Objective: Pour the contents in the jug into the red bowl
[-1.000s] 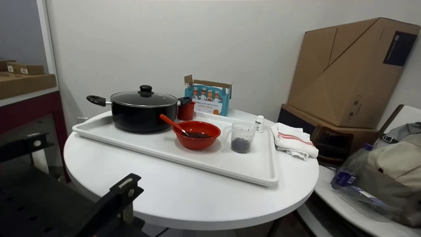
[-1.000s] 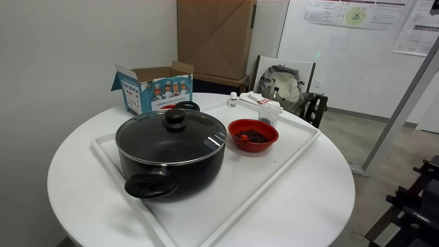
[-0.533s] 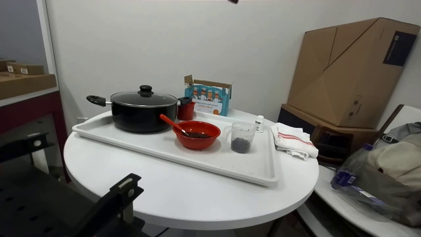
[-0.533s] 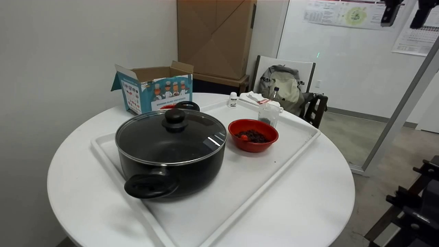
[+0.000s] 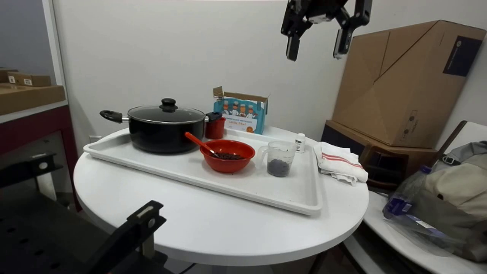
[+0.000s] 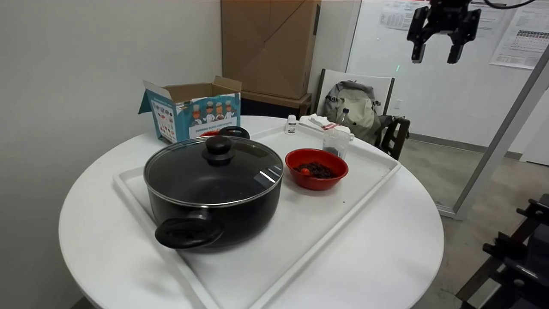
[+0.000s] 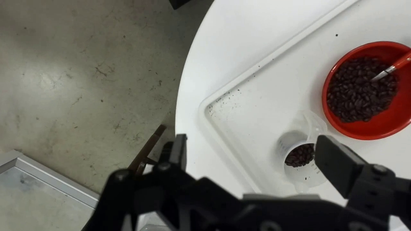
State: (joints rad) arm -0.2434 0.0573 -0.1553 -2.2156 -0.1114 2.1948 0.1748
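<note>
Its fingers spread wide, the Robotiq gripper [image 5: 315, 58] hangs high, well apart from the clear measuring jug [image 5: 281, 156], which stands upright on the white tray [image 5: 262, 185] with dark beans [image 7: 300, 155] in its bottom. Just beside the jug's handle is the red bowl [image 5: 228, 166], holding more beans [image 7: 361, 89] and a red-handled utensil [image 5: 199, 143]; farther off in an exterior view stand the black lidded pot [image 5: 167, 134] and, beyond, the Little Chef box [image 5: 240, 118].

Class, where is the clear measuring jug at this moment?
In an exterior view, the clear measuring jug stands upright on the white tray, at image right of the red bowl, with the small white bottle behind it.
</note>
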